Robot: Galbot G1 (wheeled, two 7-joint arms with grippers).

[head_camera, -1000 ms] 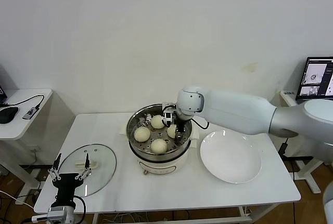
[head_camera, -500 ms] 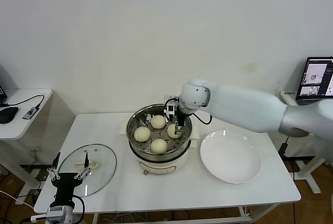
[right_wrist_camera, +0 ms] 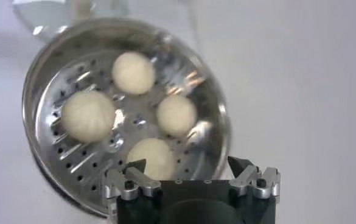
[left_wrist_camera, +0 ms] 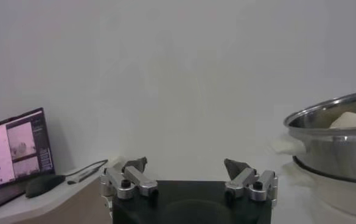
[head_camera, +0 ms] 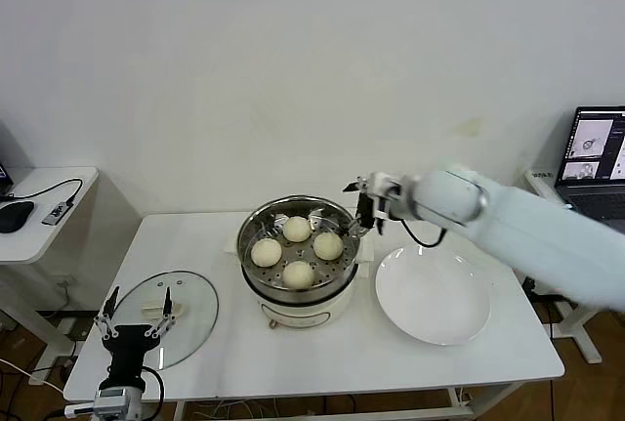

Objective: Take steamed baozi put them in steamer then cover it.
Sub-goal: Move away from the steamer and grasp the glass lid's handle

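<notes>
Several cream-white baozi [head_camera: 297,229] lie on the perforated tray of the steel steamer [head_camera: 298,306] at the table's middle. My right gripper [head_camera: 365,208] hangs open and empty just beyond the pot's right rim. Its wrist view looks down on the baozi [right_wrist_camera: 133,72] in the steamer [right_wrist_camera: 27,109], with my right gripper [right_wrist_camera: 185,163] over the rim. The glass cover [head_camera: 186,304] lies flat on the table at the front left. My left gripper [head_camera: 136,312] stands open at its near edge, touching nothing. The left wrist view shows that gripper [left_wrist_camera: 185,164], the steamer [left_wrist_camera: 336,140] and one baozi [left_wrist_camera: 354,120].
A bare white plate [head_camera: 433,294] lies to the right of the steamer. A laptop [head_camera: 596,145] stands at the far right. A small side table [head_camera: 39,206] with a mouse and cables stands to the left.
My right gripper has let go of a baozi in the steamer, opened, and drawn back up and to the right, out of the pot. The left arm has barely moved.
</notes>
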